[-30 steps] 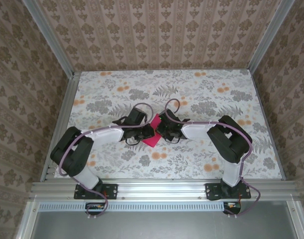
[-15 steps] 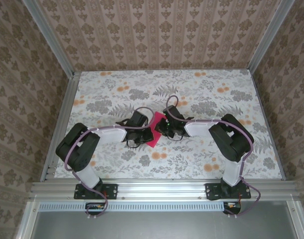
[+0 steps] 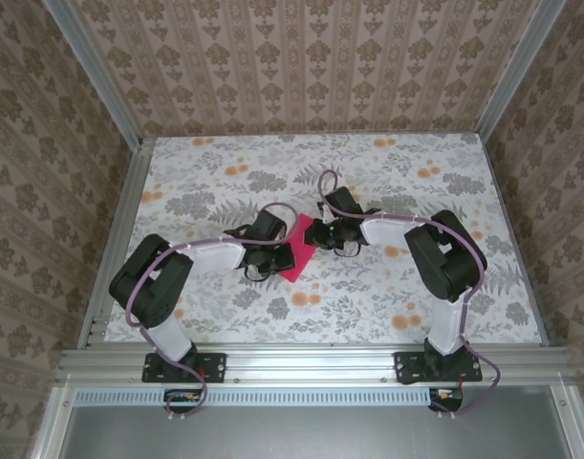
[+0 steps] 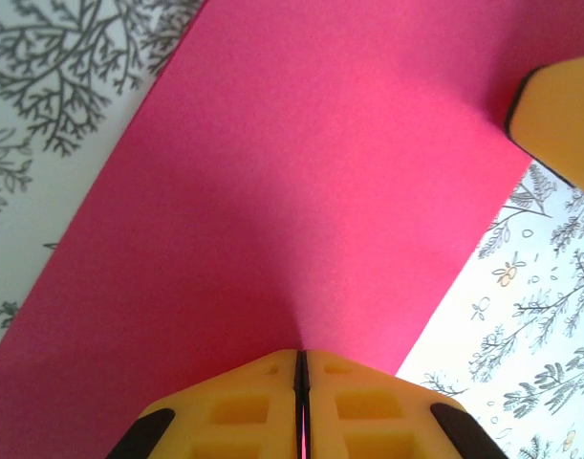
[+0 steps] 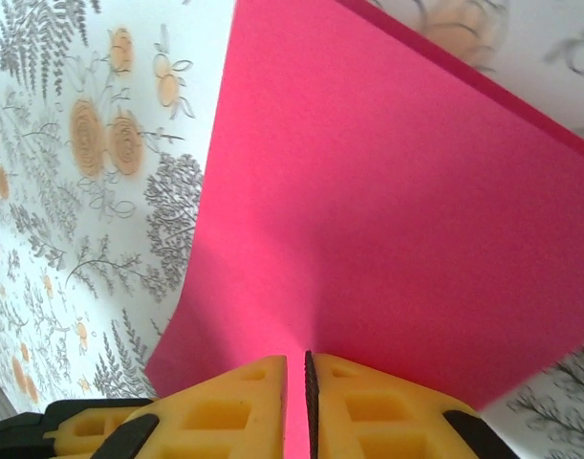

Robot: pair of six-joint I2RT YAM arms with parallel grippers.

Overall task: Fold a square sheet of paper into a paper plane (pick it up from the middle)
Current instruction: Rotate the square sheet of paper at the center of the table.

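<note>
The square sheet of paper (image 3: pixel 297 249) is bright magenta-pink and hangs between my two grippers over the middle of the floral table. My left gripper (image 3: pixel 279 256) is shut on its left edge. In the left wrist view the yellow jaws (image 4: pixel 300 357) pinch the sheet (image 4: pixel 301 191), which runs away as a wide band. My right gripper (image 3: pixel 317 235) is part open around the sheet's right side. Its jaws (image 5: pixel 296 363) are around the paper (image 5: pixel 387 210), which curves upward from them. A yellow finger (image 4: pixel 559 110) of the right gripper shows at the band's far end.
The floral tablecloth (image 3: pixel 387 182) spreads on all sides of the sheet. Patterned walls and aluminium posts close in the back and both sides. A metal rail (image 3: pixel 320 363) with the arm bases runs along the near edge.
The right gripper has moved toward the back of the table with its side of the sheet. The left gripper sank slightly toward the table. The left one is shut on the paper; the right one is still part open.
</note>
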